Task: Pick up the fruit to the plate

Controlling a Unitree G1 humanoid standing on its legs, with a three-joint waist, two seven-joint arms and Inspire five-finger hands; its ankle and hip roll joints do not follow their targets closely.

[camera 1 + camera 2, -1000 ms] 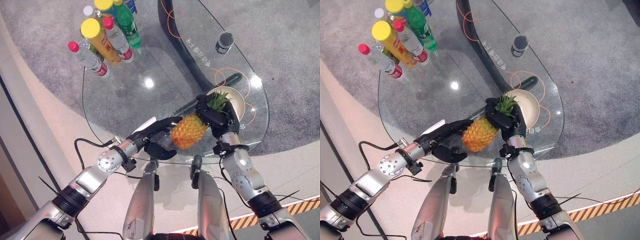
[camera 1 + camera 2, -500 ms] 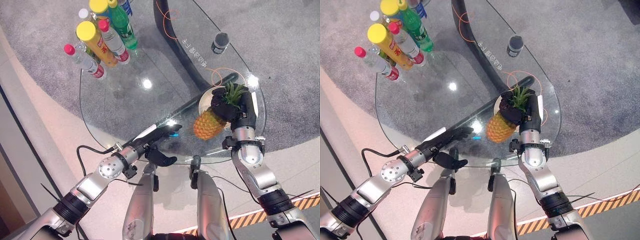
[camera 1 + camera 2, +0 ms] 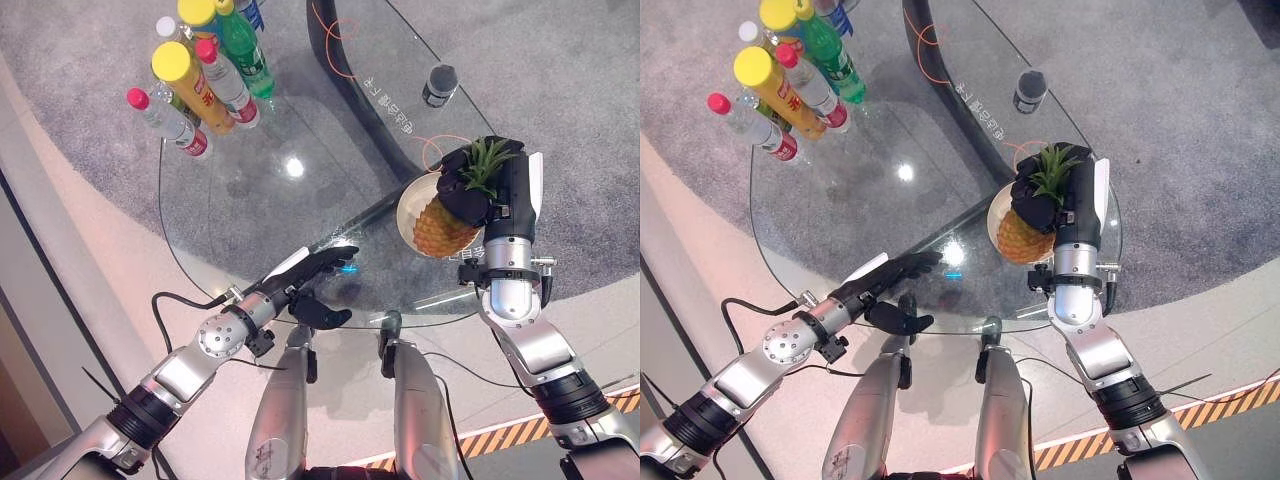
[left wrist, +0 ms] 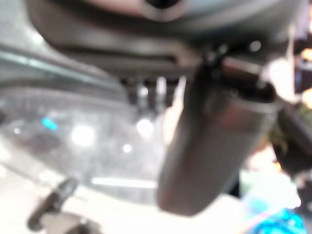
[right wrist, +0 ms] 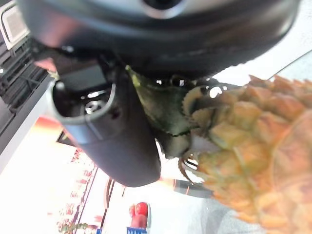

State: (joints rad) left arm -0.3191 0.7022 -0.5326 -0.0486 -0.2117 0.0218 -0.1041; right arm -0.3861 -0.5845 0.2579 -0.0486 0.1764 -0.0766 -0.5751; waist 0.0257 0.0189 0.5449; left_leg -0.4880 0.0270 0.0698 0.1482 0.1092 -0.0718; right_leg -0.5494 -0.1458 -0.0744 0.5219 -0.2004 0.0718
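Left eye view: the right robot hand point(image 3: 478, 190) has its fingers curled round the leafy crown of the pineapple point(image 3: 441, 227), whose yellow body hangs over the white plate point(image 3: 405, 206) at the right end of the glass bench point(image 3: 250, 190). Whether the fruit touches the plate cannot be told. The left robot hand point(image 3: 318, 268) is stretched out flat over the near edge of the bench, fingers straight and holding nothing, well apart from the pineapple. A cluster of bottles point(image 3: 205, 70) stands at the far left of the bench, and a small dark cup point(image 3: 438, 84) stands at its far right.

Right eye view: the same layout, with the pineapple point(image 3: 1025, 233) over the plate point(image 3: 995, 212).

Left wrist view: the thumb of the left robot hand point(image 4: 209, 146) stands over the glass, with nothing in its grasp.

Right wrist view: the right robot hand point(image 5: 109, 141) is closed against the green crown where it meets the scaly body of the pineapple point(image 5: 243, 161).
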